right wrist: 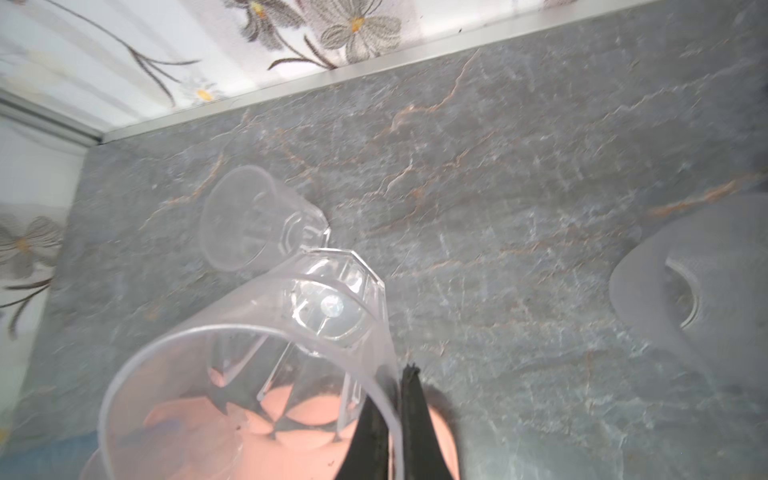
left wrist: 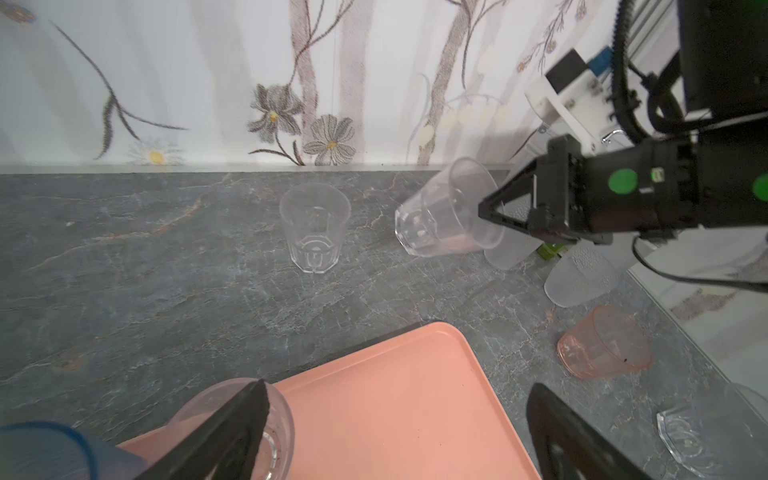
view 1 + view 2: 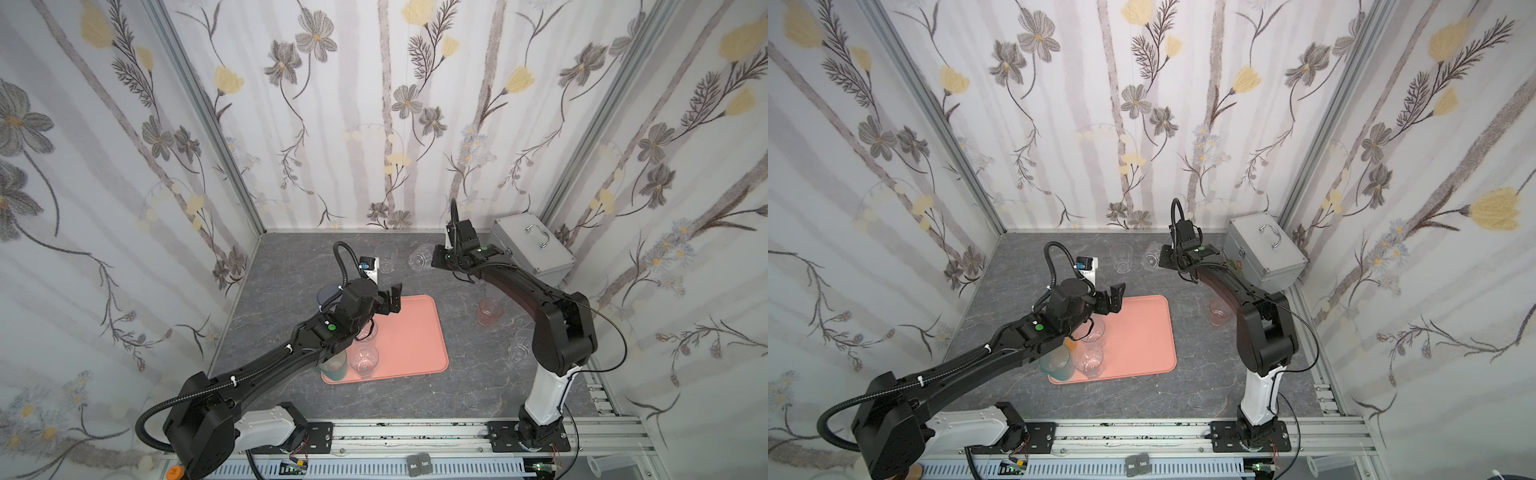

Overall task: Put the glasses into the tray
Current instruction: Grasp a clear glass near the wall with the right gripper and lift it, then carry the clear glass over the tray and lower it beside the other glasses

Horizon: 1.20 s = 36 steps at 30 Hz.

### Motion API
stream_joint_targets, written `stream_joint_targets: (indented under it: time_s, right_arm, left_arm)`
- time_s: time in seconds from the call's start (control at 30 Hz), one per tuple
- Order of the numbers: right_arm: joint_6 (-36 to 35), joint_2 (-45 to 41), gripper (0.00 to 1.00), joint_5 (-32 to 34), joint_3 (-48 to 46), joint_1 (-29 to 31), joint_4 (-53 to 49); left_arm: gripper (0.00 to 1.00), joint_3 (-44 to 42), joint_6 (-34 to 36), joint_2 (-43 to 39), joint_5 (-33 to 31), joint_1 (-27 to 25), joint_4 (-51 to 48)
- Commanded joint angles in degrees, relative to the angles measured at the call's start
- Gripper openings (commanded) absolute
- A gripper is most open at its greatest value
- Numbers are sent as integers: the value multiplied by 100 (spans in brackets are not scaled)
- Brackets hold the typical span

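Overhead, in both top views, we log left jaws spread wide above the tray (image 3: 415, 332); right jaws clamp a tilted clear glass (image 3: 417, 258) near the back wall. Left wrist: glass leans over the bench (image 2: 166, 270). Right wrist: jaws pinch its rim.

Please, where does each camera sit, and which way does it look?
Top views: high at the front, looking down at the tray; both arms show.
Left wrist: on left arm, facing back wall; open left tool shows.
Right wrist: on right arm, facing the table; right tool shut on tilted clear glass.
Shared: both wrists see that glass.
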Motion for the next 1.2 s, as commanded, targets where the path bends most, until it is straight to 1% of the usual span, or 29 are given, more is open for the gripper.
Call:
stream_joint_targets:
  time_s: [0.0, 0.07, 0.23, 0.37, 0.47, 0.53, 0.63, 0.77, 0.9, 1.17]
  right_arm:
    - [244, -516, 0, -715, -465, 57, 759]
    - [264, -891, 0, -780, -805, 157, 747]
    - [107, -1490, 0, -762, -1275, 490, 336]
    - [-70, -1800, 0, -678, -1446, 641, -95]
    - [-199, -1840, 0, -658, -1378, 771, -420]
    - [-322, -1777, 0, -603, -1272, 876, -661]
    - [-466, -1589, 0, -205, -1140, 1010, -937]
    - [-601, -1160, 0, 250, -836, 1192, -1300]
    - [-694, -654, 0, 717, -438, 1431, -1629]
    - [-739, 208, 1, 1009, 186, 1661, -1797]
  left_arm:
    - [100, -32, -51, -244, -320, 54, -426]
    - [100, -65, -42, -410, -427, 89, -625]
    - [100, -231, -54, -688, -492, 147, -865]
    - [100, -370, -128, -797, -333, 152, -911]
    - [100, -435, -155, -834, -276, 152, -933]
    - [100, -454, -180, -844, -234, 152, -946]
    - [100, -502, -258, -831, -173, 150, -946]
    - [100, -525, -331, -764, -62, 135, -946]
    - [100, -551, -340, -782, -90, 124, -946]
    - [100, -552, -393, -660, -23, 110, -938]
